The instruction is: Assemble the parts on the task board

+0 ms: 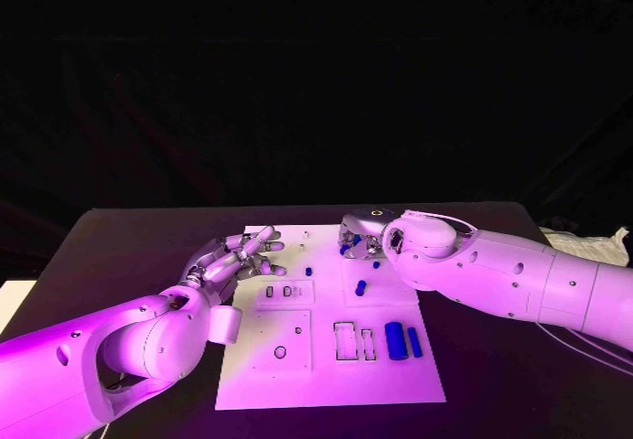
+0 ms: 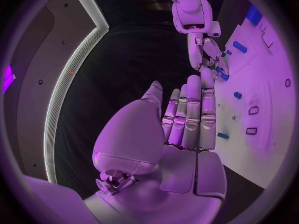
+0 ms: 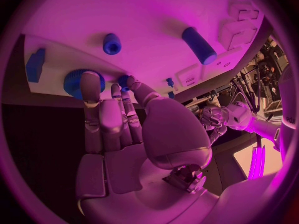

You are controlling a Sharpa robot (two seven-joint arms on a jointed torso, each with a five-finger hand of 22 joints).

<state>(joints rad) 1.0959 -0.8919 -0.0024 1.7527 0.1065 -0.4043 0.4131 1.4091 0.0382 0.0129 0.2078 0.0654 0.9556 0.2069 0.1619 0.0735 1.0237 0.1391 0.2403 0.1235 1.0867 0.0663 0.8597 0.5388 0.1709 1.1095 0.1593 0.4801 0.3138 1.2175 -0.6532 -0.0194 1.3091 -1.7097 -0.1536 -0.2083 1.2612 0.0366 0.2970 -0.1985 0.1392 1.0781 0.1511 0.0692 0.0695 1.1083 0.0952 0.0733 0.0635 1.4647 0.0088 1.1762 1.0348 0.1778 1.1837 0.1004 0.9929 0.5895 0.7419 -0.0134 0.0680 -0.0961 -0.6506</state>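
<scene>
Reaching in over the far right part of the task board [image 1: 330,384], the right hand [image 1: 363,236] is working at a small blue part [image 1: 346,245] near the board's far edge. In the right wrist view its fingertips [image 3: 90,79] are touching a round blue knob [image 3: 76,82], with a thumb tip against a smaller blue piece just beside it; cannot tell whether it is actually gripping either one.

The left hand [image 1: 238,261] is hovering at the board's left edge, fingers stretched out and slightly apart, holding nothing. The left wrist view is showing the same: fingers [image 2: 190,114] straight, side by side, nothing between them.

Parts on the board: a short blue peg [image 1: 360,288] is lying in the middle, just near of the right hand. A tiny blue piece [image 1: 309,271] is sitting to its left, close to the left hand's fingertips. A thick blue cylinder [image 1: 394,340] and a thinner blue bar [image 1: 414,342] are lying side by side near the board's right edge, next to two rectangular slots [image 1: 354,342]. An oval hole [image 1: 280,351] is sitting left of those slots.

The black table [image 1: 119,247] is carrying the board centrally.
</scene>
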